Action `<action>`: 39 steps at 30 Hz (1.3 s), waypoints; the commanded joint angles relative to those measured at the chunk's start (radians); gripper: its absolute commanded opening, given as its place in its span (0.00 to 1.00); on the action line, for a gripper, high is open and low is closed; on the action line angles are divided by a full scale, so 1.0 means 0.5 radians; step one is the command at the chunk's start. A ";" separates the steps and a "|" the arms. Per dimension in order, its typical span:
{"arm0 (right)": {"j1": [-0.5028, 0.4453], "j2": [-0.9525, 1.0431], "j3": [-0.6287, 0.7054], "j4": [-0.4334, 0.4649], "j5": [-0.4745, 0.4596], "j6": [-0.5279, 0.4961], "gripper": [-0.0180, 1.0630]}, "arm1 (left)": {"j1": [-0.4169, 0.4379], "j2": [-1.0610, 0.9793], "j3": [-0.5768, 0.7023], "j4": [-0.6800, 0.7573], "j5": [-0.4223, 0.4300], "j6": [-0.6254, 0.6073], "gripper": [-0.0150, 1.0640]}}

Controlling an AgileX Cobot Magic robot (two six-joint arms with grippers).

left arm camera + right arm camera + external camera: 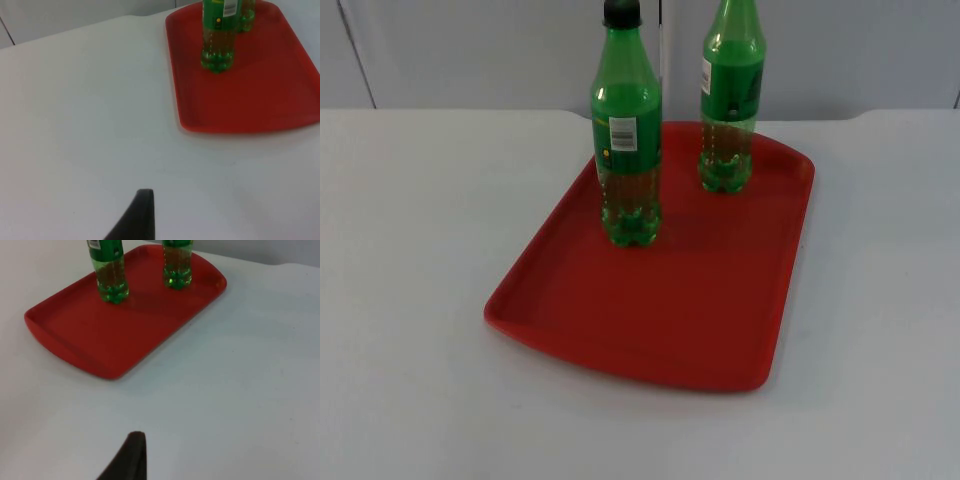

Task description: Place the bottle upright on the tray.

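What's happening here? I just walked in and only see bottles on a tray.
Nothing is being handled at this moment. Two green bottles stand upright on the red tray: the nearer bottle, with a black cap, and the farther bottle beside it, apart from each other. The left gripper and the right gripper both hang over the bare white table, well back from the tray, waiting.
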 commanded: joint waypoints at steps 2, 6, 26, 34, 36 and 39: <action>-0.001 -0.006 0.005 0.002 -0.008 0.000 0.99 | 0.003 -0.006 0.010 -0.004 -0.006 -0.002 0.99; -0.001 -0.006 0.005 0.050 -0.008 -0.054 0.99 | 0.003 -0.006 0.010 -0.004 -0.006 -0.002 0.99; -0.009 -0.006 0.005 0.068 -0.008 -0.068 0.99 | 0.003 -0.006 0.010 -0.004 -0.006 -0.002 0.99; -0.281 -0.006 0.005 0.068 -0.008 -0.068 0.99 | 0.003 -0.006 0.010 -0.004 -0.006 -0.002 0.99; -0.329 -0.006 0.005 0.068 -0.008 -0.068 0.99 | 0.003 -0.006 0.010 -0.004 -0.006 -0.002 0.99; -0.452 -0.006 0.005 0.068 -0.008 -0.068 0.99 | 0.003 -0.006 0.010 -0.004 -0.006 -0.002 0.99</action>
